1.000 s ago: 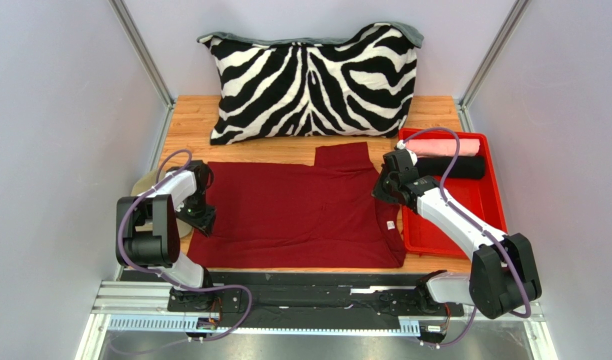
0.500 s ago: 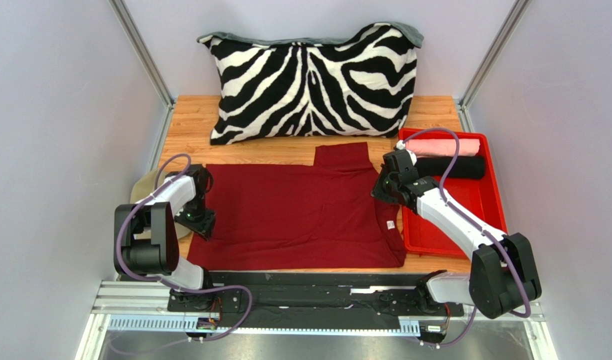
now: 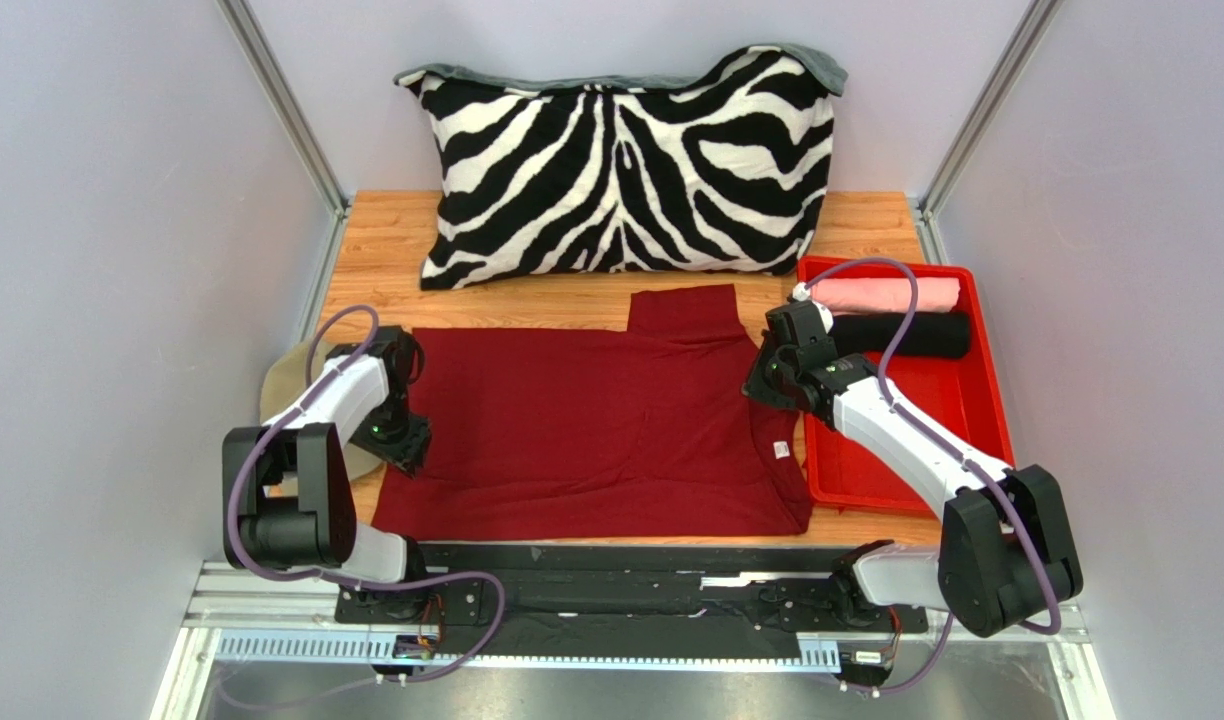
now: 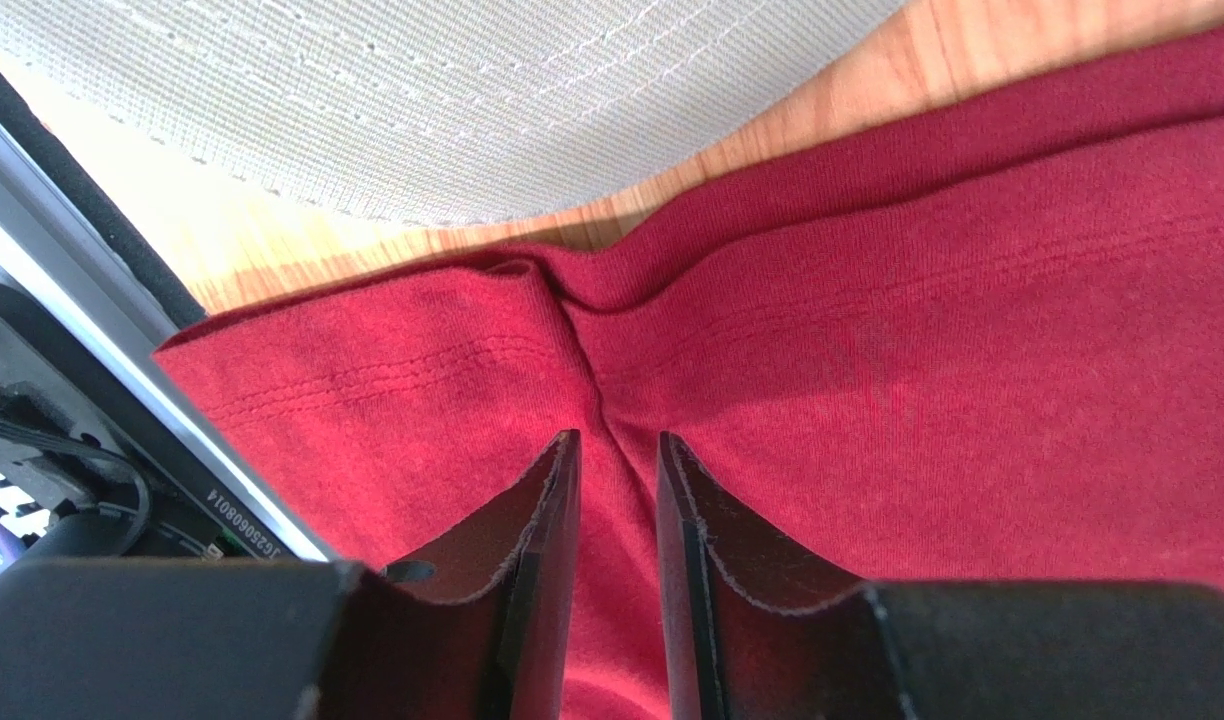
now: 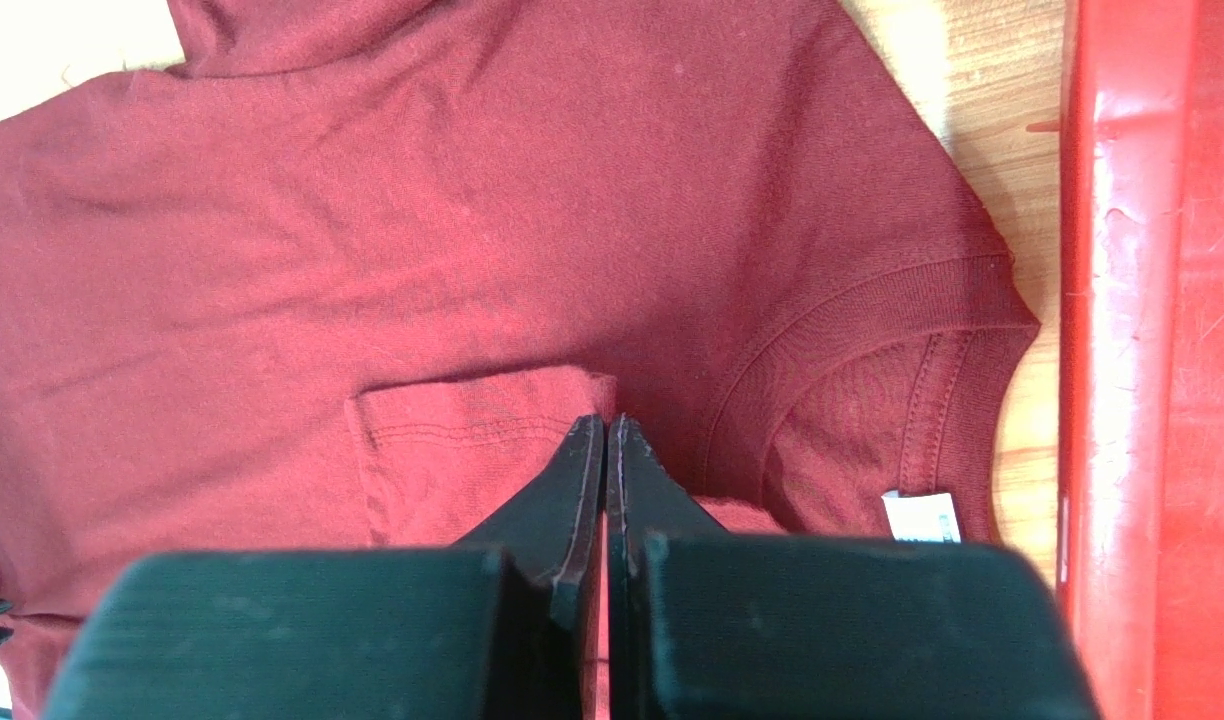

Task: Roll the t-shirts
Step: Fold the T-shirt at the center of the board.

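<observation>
maroon t-shirt lies flat mid-table, collar toward the right edge. left gripper is part open over a hem fold near the left edge; right gripper is pressed closed at the pocket. rolling looks unstarted; next, turn the hem over.

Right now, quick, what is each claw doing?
Left gripper: part open over a fold of the shirt.
Right gripper: closed, pinching the shirt.
</observation>
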You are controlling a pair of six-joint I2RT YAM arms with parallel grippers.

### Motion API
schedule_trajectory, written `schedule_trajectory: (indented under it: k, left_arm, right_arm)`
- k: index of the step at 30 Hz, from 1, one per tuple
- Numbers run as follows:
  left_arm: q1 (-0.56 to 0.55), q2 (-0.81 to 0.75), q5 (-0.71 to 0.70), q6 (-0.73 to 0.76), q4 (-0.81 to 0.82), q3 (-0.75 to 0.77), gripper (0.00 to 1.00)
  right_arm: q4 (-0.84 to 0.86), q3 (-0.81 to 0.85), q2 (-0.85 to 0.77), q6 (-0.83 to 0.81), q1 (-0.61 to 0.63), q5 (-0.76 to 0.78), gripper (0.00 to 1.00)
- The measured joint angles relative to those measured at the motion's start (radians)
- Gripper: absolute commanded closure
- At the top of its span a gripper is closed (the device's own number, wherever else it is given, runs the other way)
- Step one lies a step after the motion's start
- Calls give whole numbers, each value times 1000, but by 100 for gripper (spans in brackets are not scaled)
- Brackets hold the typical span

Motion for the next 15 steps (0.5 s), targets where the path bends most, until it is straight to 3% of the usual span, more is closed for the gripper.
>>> schedule_trajectory:
  k: [15]
  left_arm:
    - [-71,34,-12,-9,-14,0,70]
  right_arm:
    - [6,-9,11,0,0,-6,100]
